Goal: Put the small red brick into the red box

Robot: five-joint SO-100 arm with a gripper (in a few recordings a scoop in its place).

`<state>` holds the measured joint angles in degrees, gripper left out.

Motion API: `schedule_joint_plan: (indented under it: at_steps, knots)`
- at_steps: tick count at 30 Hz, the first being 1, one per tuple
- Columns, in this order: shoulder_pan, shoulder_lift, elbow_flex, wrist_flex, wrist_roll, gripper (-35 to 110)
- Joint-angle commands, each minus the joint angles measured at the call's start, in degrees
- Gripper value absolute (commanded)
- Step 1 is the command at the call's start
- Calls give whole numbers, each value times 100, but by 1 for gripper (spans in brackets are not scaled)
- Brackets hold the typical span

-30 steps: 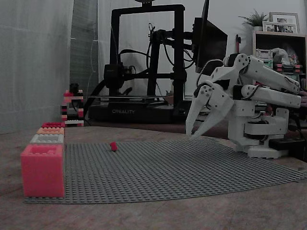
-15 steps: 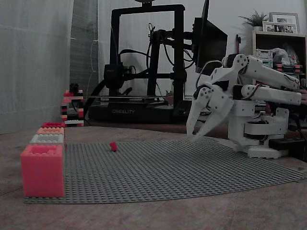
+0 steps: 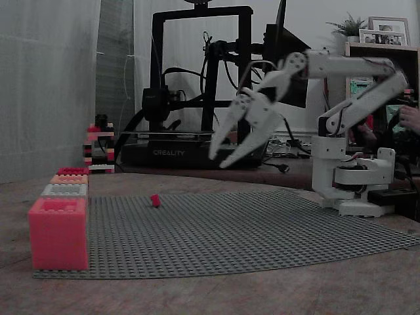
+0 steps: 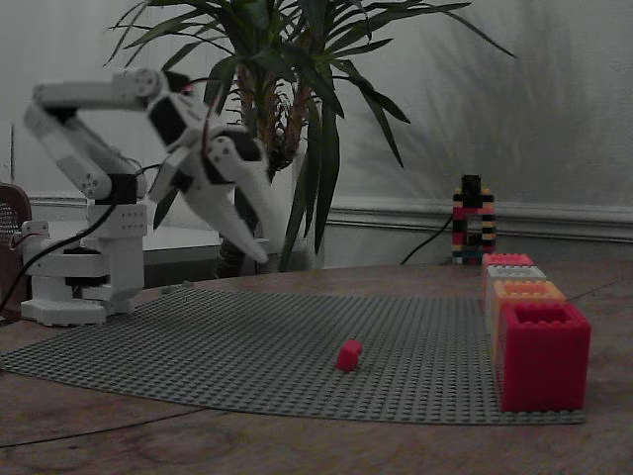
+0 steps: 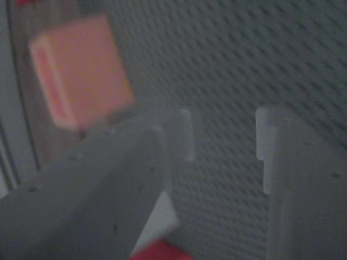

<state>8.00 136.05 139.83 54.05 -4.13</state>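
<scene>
The small red brick lies loose on the grey studded mat. The red box is an end box in a row along the mat's edge. My white gripper hangs open and empty in the air above the mat, fingers pointing down at a slant, well short of the brick and higher than it. In the blurred wrist view the gripper has mat between its two fingers; a red patch touches the bottom edge.
The row also holds an orange box, a grey box and a pink-salmon box. A red, black and white tower stands beyond. The arm's base sits at the mat's other end.
The arm has unfolded from beside its base, lifting and reaching out over the mat toward the brick's side. The gripper has begun to open. The brick has not moved.
</scene>
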Motion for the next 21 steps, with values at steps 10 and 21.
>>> schedule_joint_plan:
  at_steps: [10, 21]
  knots:
    - [598, -3876, -3885, 325, 18, 11]
    - [606, -6170, -6434, 1600, 167, 13]
